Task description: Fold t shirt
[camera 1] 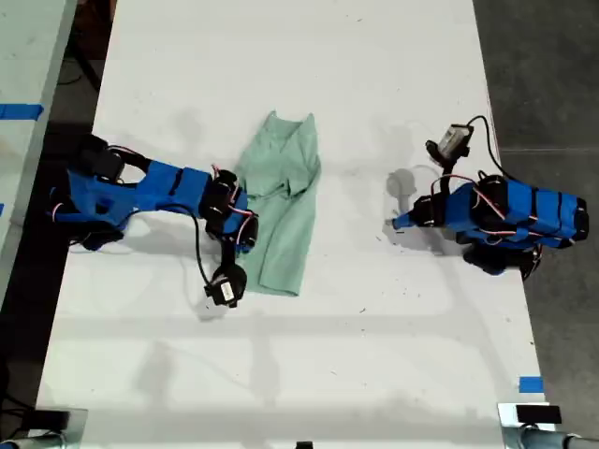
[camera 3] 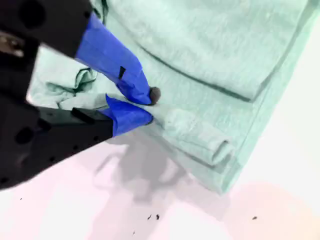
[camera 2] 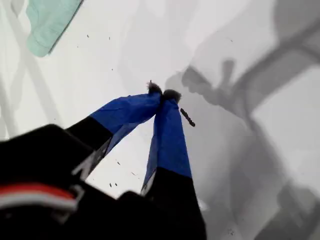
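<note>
Now the small pale mint-green cloth t shirt [camera 1: 284, 206] lies folded lengthwise on the white table [camera 1: 374, 355], near its middle. My second gripper [camera 3: 142, 106] pinches a rolled fold at the shirt's edge. My first gripper [camera 2: 162, 93] hovers over bare table, jaws pressed together, well apart from the shirt.

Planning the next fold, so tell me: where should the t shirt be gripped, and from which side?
Probably the rolled long edge where my second gripper sits, from the exterior view's left. The t shirt lies in a narrow strip, and that raised fold offers a pinchable lip; elsewhere it lies flat on the table.
</note>
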Action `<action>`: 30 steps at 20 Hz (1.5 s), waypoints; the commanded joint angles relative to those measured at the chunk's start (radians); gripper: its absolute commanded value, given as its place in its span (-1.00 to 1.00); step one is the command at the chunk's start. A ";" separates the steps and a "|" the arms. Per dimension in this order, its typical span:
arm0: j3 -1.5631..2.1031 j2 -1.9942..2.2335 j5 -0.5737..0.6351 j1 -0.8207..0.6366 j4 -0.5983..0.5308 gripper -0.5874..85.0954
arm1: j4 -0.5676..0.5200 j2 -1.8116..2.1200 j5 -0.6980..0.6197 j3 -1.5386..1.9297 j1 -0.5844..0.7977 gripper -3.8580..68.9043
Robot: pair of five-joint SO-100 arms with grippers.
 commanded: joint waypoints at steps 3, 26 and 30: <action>-0.161 -0.114 0.078 -0.014 -0.106 -0.99 | 0.006 0.017 0.006 0.061 -0.009 -0.86; 1.565 1.436 0.161 -0.403 -0.676 -0.96 | 0.006 0.017 0.003 0.060 -0.008 -0.86; 1.856 1.500 0.213 -0.457 -0.867 -0.99 | 0.006 0.017 0.003 0.060 -0.002 -0.86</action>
